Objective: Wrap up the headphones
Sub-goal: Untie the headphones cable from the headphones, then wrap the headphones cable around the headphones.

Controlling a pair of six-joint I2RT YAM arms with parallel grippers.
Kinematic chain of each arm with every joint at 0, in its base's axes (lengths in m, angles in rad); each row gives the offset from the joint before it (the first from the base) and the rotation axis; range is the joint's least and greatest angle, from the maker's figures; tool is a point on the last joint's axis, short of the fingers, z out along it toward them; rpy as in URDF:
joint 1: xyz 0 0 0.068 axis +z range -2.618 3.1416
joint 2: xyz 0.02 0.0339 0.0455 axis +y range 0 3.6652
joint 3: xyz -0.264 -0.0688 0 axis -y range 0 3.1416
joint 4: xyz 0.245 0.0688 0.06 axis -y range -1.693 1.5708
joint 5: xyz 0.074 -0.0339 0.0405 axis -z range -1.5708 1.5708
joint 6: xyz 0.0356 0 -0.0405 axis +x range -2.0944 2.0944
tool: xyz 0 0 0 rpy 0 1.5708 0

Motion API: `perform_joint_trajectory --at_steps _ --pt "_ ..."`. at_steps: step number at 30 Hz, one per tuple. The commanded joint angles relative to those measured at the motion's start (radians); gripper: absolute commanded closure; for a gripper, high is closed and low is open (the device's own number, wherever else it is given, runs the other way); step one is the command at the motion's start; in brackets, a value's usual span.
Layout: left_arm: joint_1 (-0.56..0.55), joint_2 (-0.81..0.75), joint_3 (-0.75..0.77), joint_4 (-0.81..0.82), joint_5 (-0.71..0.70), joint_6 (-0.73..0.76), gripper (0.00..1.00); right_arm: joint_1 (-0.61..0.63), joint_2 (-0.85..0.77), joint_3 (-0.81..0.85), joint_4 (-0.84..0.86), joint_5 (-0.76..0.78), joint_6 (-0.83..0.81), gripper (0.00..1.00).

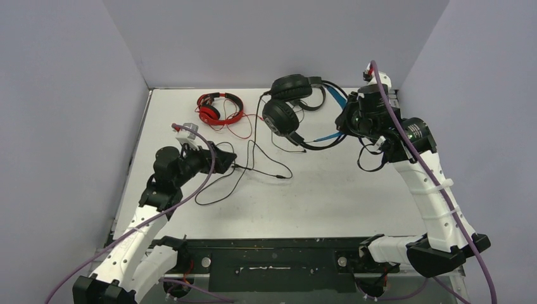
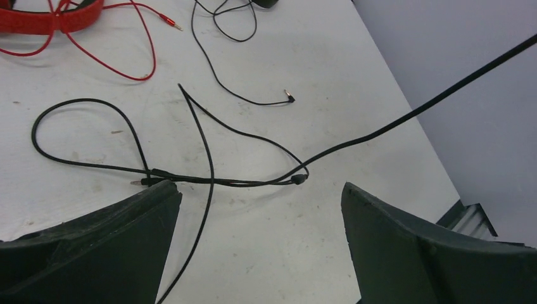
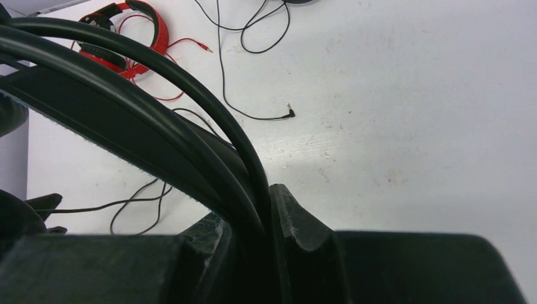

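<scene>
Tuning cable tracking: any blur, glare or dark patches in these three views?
Top view: even soft light, faint shadows on the table, all sharp. Left wrist view: black cable crisp on white; the left gripper is near-black, little detail. Right wrist view: the headband clamped in the right gripper sits close to the lens, dark and soft, blocking much of the left; table behind sharp.

White bench (image 2: 354, 95), black cable (image 2: 208, 145) just ahead of the black left hand (image 2: 258, 190), red headphones (image 2: 50, 19) and cord (image 2: 154, 60) beyond, black headband (image 3: 126, 126) in the right hand (image 3: 253, 215).
</scene>
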Motion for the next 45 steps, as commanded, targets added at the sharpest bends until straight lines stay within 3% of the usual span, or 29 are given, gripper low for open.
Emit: perform_joint_trajectory --at_steps 1,4,8,12,18,23,28,34,40,45 --pt "-0.005 0.030 0.016 0.193 0.115 -0.123 0.03 -0.011 -0.032 0.029 0.057 0.004 0.147 1.00" --pt "-0.005 0.100 0.094 0.070 0.063 -0.139 0.03 -0.013 -0.014 0.004 0.032 0.019 0.192 1.00" --pt "-0.004 0.239 0.280 -0.288 -0.006 -0.103 0.03 -0.018 0.057 -0.017 -0.051 0.018 0.246 1.00" --pt "0.002 0.242 0.307 -0.363 -0.066 -0.108 0.03 -0.021 0.115 -0.038 -0.110 0.016 0.302 1.00" --pt "0.001 0.044 0.072 -0.004 0.115 -0.168 0.03 -0.041 0.110 -0.130 -0.060 -0.051 0.351 1.00" --pt "-0.042 -0.012 -0.053 0.223 0.157 -0.187 0.03 -0.069 0.067 -0.202 0.014 -0.100 0.368 1.00" --pt "-0.202 0.003 -0.130 0.403 0.039 -0.162 0.09 -0.085 0.039 -0.213 0.039 -0.133 0.352 1.00" --pt "-0.375 0.093 -0.132 0.499 -0.152 -0.084 0.21 -0.123 0.019 -0.178 0.032 -0.191 0.303 1.00" --pt "-0.432 0.176 -0.205 0.682 -0.279 -0.069 0.35 -0.133 -0.009 -0.175 0.027 -0.241 0.329 1.00" --pt "-0.433 0.226 -0.210 0.719 -0.371 -0.058 0.52 -0.137 -0.020 -0.171 0.024 -0.273 0.337 1.00"
